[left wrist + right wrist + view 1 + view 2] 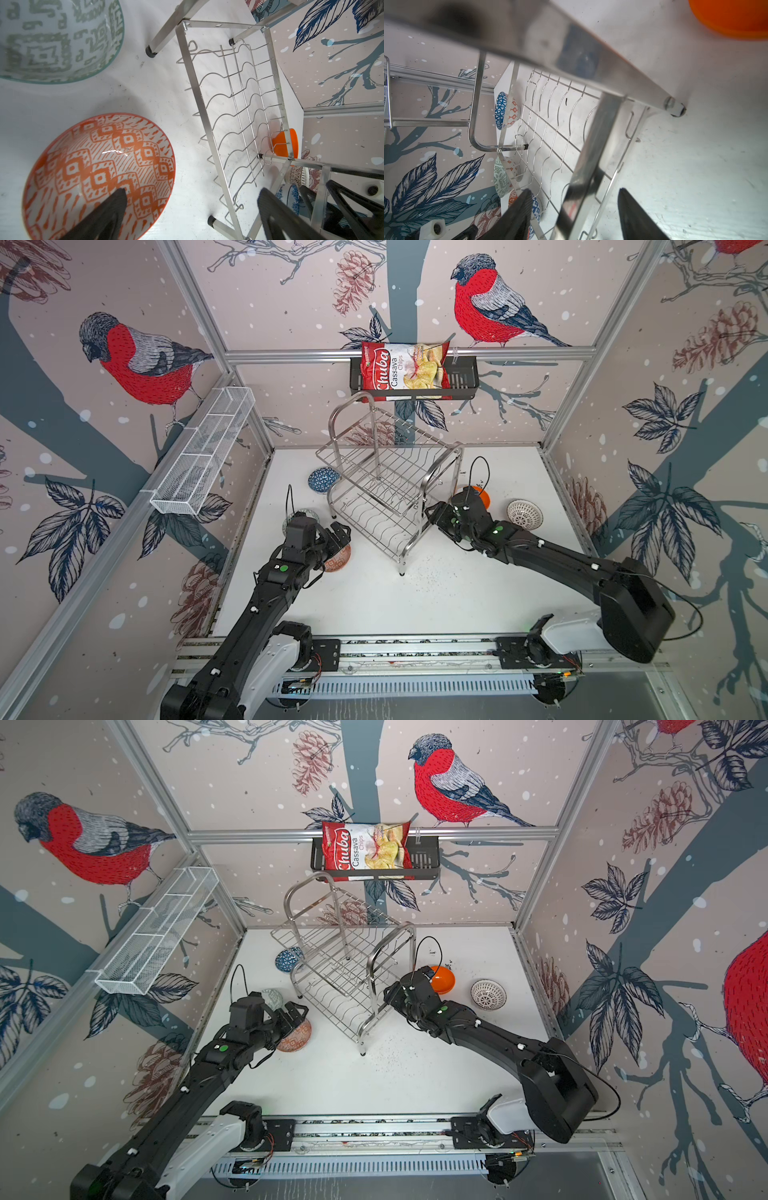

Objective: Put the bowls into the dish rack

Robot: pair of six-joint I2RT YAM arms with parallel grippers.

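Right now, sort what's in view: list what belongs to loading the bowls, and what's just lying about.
Job in hand: dish rack; orange bowl; blue bowl; orange-red patterned bowl; grey-green bowl; white patterned bowl.
Lying about: chips bag; black shelf; white mesh basket.

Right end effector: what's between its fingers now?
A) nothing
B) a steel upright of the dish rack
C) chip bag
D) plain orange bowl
B: in the right wrist view a steel upright of the dish rack runs between the fingers of the right end effector, with a finger on either side of it. The plain orange bowl lies apart from them, untouched.
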